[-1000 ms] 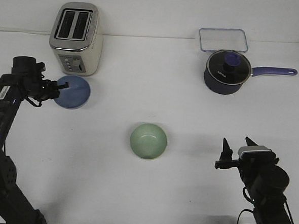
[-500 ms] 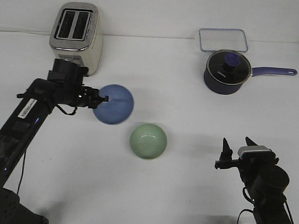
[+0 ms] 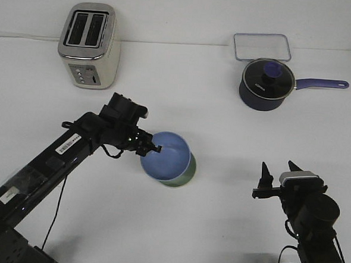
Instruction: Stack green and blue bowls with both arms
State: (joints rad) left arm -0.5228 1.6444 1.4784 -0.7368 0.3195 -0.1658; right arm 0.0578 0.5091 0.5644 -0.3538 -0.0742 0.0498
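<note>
The blue bowl (image 3: pixel 165 156) is tilted over the green bowl (image 3: pixel 182 178), of which only a sliver of the front right rim shows beneath it. My left gripper (image 3: pixel 152 147) is shut on the blue bowl's left rim, the arm reaching in from the lower left. My right gripper (image 3: pixel 277 177) stands open near the front right of the table, well apart from both bowls and holding nothing.
A cream toaster (image 3: pixel 89 44) stands at the back left. At the back right sit a dark navy saucepan (image 3: pixel 266 84) with a purple handle and a clear rectangular lid (image 3: pixel 262 46) behind it.
My left arm carried the blue bowl from beside the toaster rightward and forward, bringing it onto the green bowl. The right arm has not moved.
</note>
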